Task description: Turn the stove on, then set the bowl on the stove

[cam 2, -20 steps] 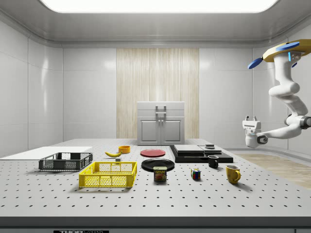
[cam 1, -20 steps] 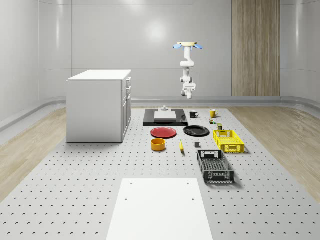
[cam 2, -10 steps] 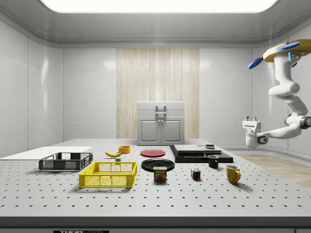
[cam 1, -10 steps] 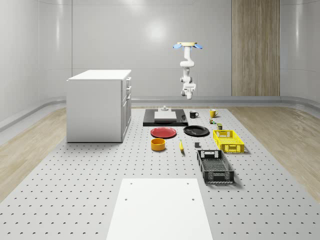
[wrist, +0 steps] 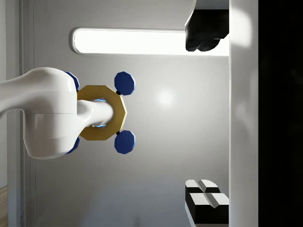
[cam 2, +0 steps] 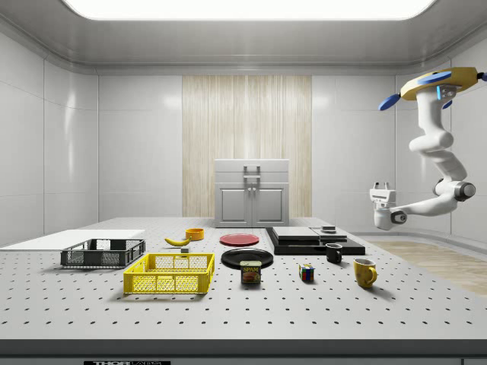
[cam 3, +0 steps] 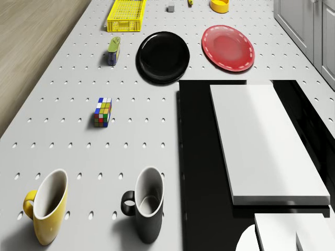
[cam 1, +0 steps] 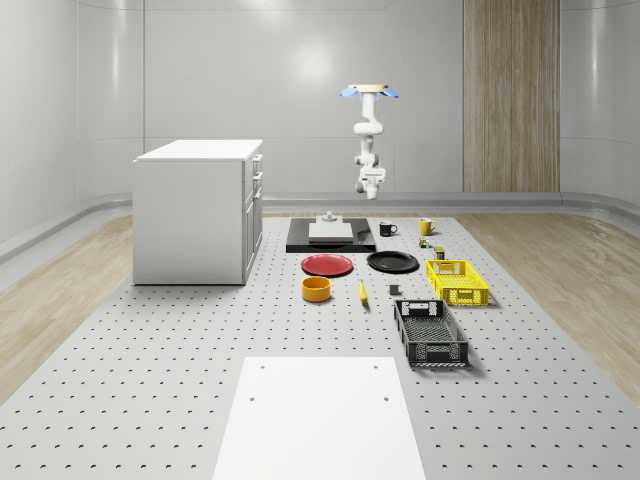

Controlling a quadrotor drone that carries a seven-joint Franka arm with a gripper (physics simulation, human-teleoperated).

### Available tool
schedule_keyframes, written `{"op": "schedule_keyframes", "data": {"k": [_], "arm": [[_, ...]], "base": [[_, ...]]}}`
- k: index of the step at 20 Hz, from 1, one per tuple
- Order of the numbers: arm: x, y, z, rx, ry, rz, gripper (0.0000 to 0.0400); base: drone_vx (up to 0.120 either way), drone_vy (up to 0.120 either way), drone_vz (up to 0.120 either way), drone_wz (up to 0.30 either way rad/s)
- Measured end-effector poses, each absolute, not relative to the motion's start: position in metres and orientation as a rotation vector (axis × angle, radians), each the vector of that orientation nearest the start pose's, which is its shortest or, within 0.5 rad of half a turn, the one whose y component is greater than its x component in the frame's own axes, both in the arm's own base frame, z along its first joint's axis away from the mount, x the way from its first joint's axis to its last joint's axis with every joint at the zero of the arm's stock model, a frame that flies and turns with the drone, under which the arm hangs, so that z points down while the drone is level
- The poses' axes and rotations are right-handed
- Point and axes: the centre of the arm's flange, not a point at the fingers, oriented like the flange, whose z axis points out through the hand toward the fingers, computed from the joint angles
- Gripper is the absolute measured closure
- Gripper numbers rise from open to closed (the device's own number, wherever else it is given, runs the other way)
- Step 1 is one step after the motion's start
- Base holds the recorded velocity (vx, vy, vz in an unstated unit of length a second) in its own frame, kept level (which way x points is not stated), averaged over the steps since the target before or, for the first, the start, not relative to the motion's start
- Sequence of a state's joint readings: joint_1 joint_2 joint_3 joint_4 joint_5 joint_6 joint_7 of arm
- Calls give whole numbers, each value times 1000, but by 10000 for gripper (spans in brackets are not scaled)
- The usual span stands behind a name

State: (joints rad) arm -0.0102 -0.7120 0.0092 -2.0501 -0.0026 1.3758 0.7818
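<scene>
The stove (cam 1: 330, 243) is a flat black slab with a pale plate on top (cam 3: 264, 141), also in the side view (cam 2: 312, 242). A small grey block (cam 1: 326, 216) stands at its far end. The yellow bowl (cam 1: 316, 288) (cam 2: 195, 233) (cam 3: 220, 5) sits upright on the table, in front of the red plate. The drone (cam 1: 368, 91) (cam 2: 431, 82) hovers high beyond the stove's far end. My gripper (cam 2: 380, 185) (cam 1: 368, 186) hangs in the air to the side view's right of the stove, pointing upward, open and holding nothing. In the wrist view the gripper (wrist: 207, 116) faces the drone.
A white cabinet (cam 1: 195, 210) stands at the whole-scene view's left. Near the stove are a red plate (cam 1: 327, 264), black plate (cam 1: 392, 261), black mug (cam 3: 144, 206) and yellow mug (cam 3: 47, 206). A yellow crate (cam 1: 457, 280) and black crate (cam 1: 430, 332) lie to the right.
The drone, arm and gripper have shifted toward the side view's left, closer to the stove. The things on the table have not moved.
</scene>
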Motion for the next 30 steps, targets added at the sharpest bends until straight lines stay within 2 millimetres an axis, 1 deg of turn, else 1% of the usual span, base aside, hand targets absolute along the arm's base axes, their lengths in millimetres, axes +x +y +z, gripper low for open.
{"op": "schedule_keyframes", "data": {"k": [8,14,18,21,24,26,28,30], "arm": [[302,3,691,-2915,1208,-84,0],[302,9,691,-2962,1228,-128,0],[301,18,690,-3034,1259,-193,0],[301,30,687,-3129,1299,-280,0],[301,47,679,-3279,1363,-434,0],[301,63,669,-3416,1423,-598,0],[302,79,651,-3581,1495,-843,0],[303,93,625,-3752,1571,-1202,0]], "base": [[120,-120,0,0],[120,-120,0,0],[10,-120,0,0],[0,-120,0,0],[0,-120,0,0],[0,-120,0,0],[0,-120,-40,0],[0,-120,-120,0]]}}
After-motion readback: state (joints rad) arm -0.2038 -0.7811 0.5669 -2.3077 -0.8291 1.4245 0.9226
